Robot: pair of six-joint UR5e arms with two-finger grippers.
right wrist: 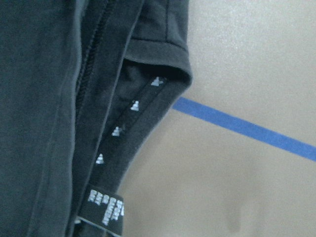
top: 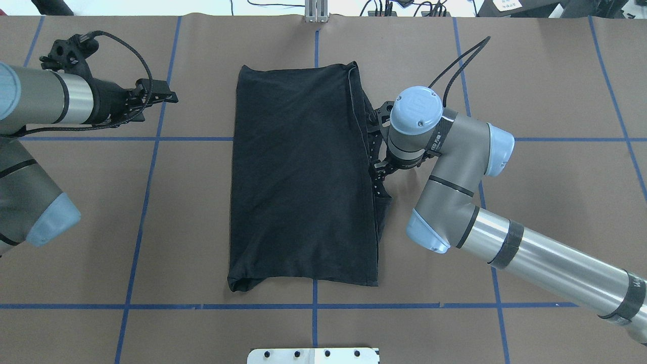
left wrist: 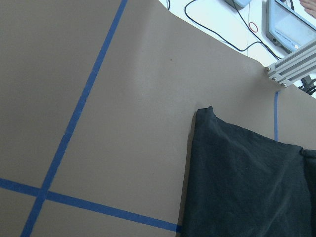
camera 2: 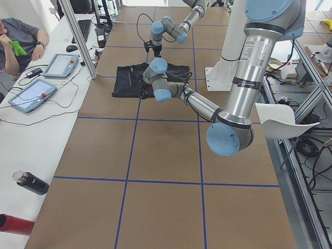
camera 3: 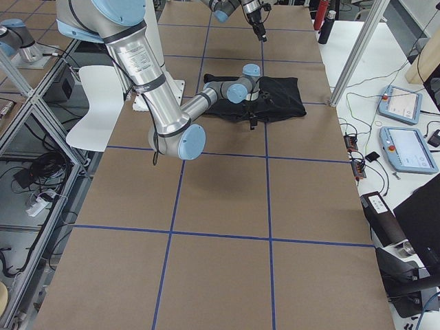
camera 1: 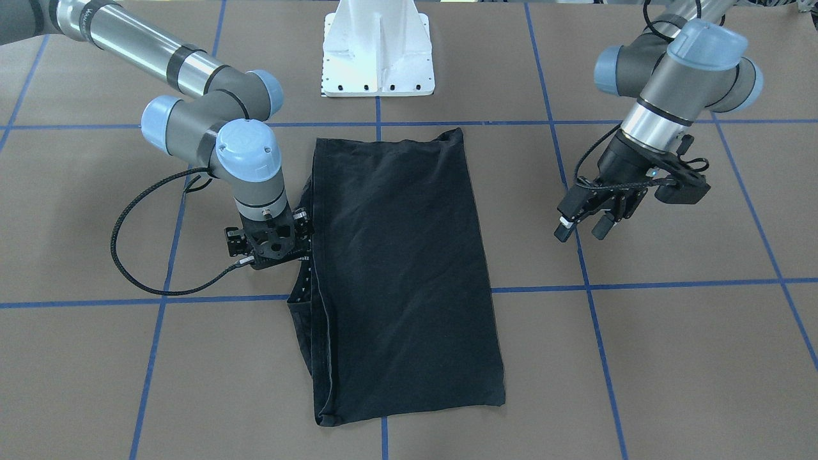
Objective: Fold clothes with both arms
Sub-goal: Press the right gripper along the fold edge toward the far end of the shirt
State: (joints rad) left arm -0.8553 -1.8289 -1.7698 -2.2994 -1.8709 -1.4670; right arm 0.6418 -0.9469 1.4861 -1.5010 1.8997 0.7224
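The black T-shirt [camera 1: 402, 268] lies folded lengthwise into a tall rectangle in the middle of the table [camera 1: 671, 358], plain black side up; it also shows in the overhead view [top: 303, 177]. My right gripper [camera 1: 281, 254] points straight down at the shirt's long edge by the collar, and my wrist hides its fingertips. The right wrist view shows the collar band and its label [right wrist: 106, 207] lying on the table. My left gripper [camera 1: 581, 229] hangs above bare table well to the shirt's other side, open and empty. The left wrist view shows a shirt corner [left wrist: 212, 123].
The white pedestal base [camera 1: 378, 57] stands just beyond the shirt's robot-side end. Blue tape lines [camera 1: 639, 285] cross the brown table. In the exterior left view a seated operator [camera 2: 21, 36], tablets [camera 2: 31, 94] and bottles [camera 2: 31, 182] are on the far side bench.
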